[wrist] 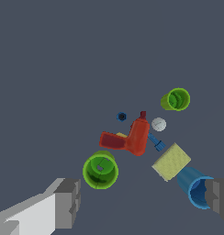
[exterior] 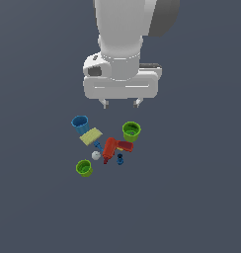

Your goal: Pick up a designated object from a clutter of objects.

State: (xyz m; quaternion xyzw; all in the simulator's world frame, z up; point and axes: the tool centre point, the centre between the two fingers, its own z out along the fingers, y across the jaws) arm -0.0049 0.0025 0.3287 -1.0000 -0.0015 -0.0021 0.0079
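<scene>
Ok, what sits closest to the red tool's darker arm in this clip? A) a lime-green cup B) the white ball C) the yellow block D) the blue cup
A: the darker arm of the red tool ends right beside a lime-green cup; the others lie off its other side.
</scene>
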